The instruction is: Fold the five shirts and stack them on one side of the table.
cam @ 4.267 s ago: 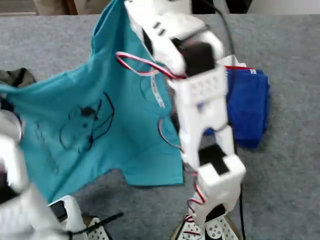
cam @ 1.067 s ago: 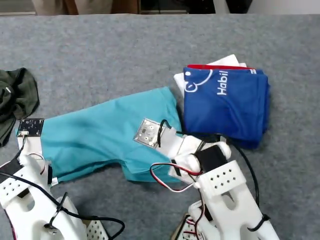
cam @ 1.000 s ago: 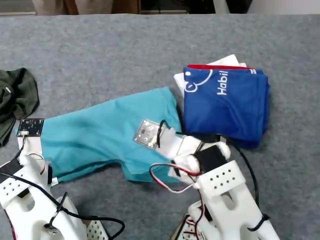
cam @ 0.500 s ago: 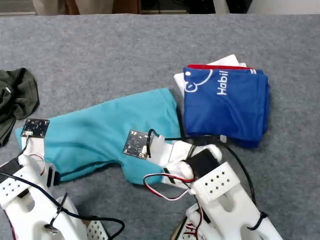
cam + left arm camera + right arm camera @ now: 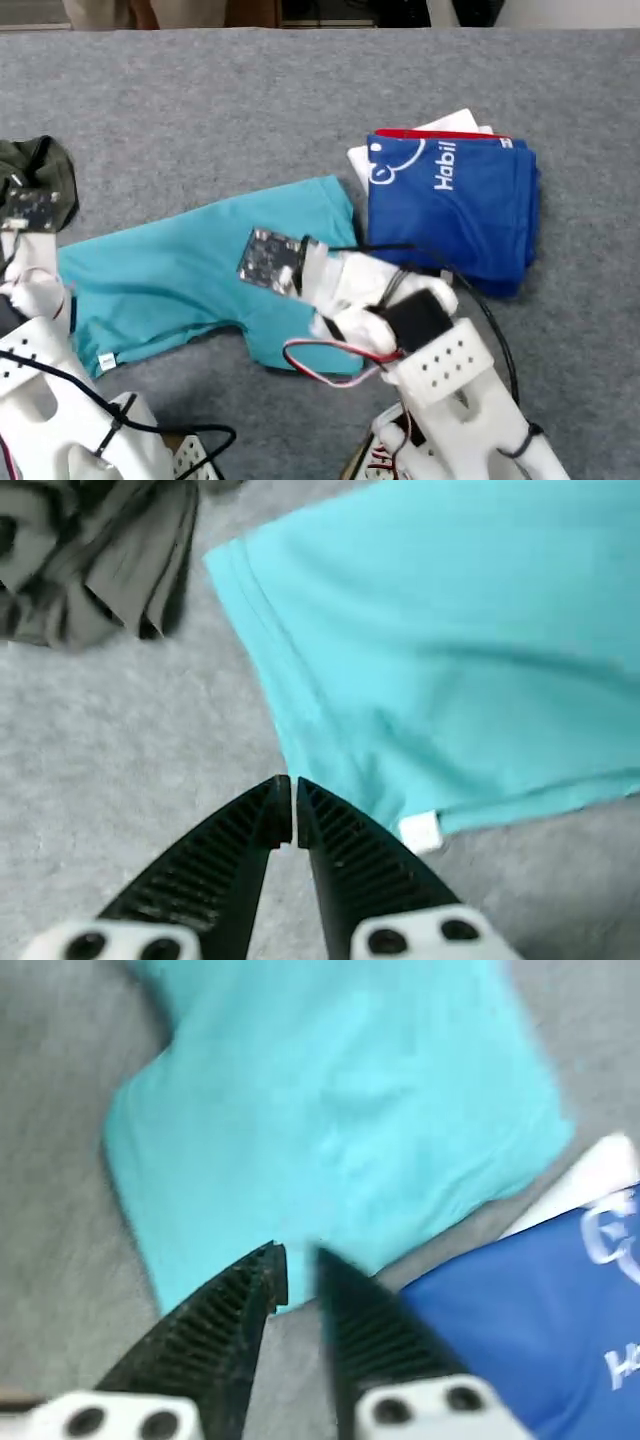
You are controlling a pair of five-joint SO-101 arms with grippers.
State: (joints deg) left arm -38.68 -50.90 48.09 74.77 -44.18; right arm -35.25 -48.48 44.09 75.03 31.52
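On the grey table (image 5: 200, 100) the teal cotton shirt (image 5: 180, 270) runs crosswise: left claw (image 5: 293, 810), pressed together, just beside one end; right claw (image 5: 297, 1265), slightly spread, over the other.

Teal shirt (image 5: 190, 270) part-folded; blue shirt (image 5: 455, 205) atop stack.

The left arm (image 5: 40, 372) rises from its base with the wrist pitched forward and down. The left gripper (image 5: 293, 815) points downward, jaws closed tip to tip with nothing between them. The right arm (image 5: 450, 365) leans forward toward its neighbour, wrist low. The right gripper (image 5: 298, 1262) points downward, jaws slightly parted and holding nothing.
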